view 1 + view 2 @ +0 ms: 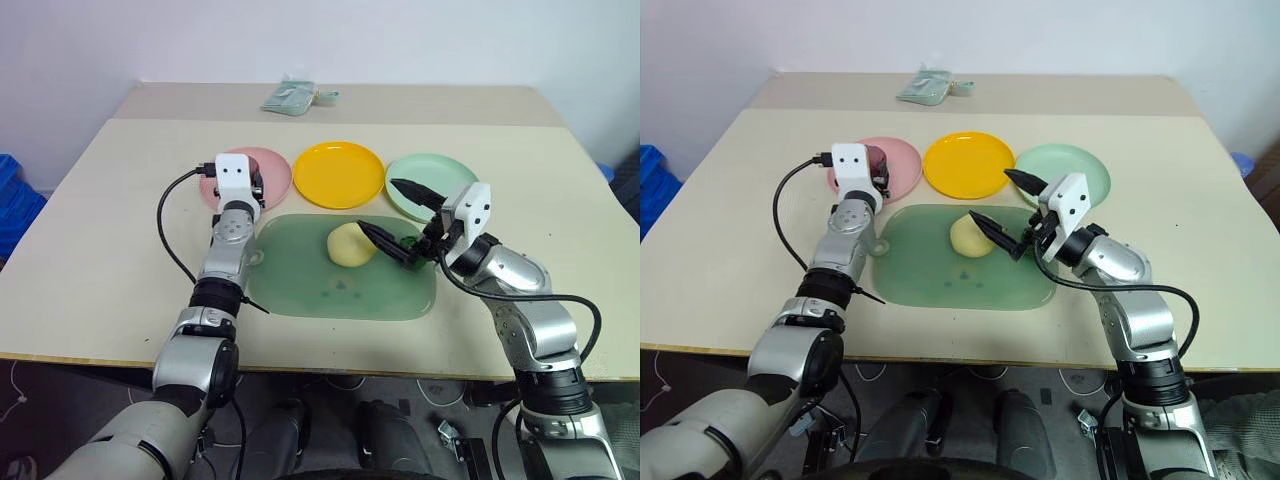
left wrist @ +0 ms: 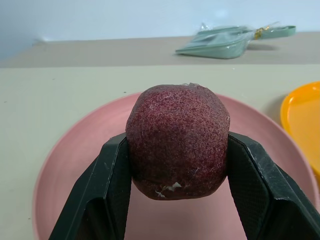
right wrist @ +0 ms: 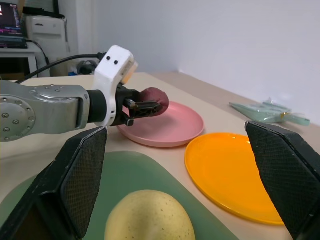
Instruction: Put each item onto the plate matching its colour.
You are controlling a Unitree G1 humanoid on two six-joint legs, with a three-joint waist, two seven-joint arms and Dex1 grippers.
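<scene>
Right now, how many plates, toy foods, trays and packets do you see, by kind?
Plates: 3, pink, yellow-orange, mint green
Toy foods: 3, red-purple, pale yellow, dark green
Green tray: 1
Packet: 1
Total: 8

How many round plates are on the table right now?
3, in a row behind the green tray: pink plate on the robot's left, yellow-orange plate in the middle, mint plate on the right.

wall (image 1: 400,40): plain white | table (image 1: 90,260): beige top | blue crate (image 1: 15,195): L side, on floor
</scene>
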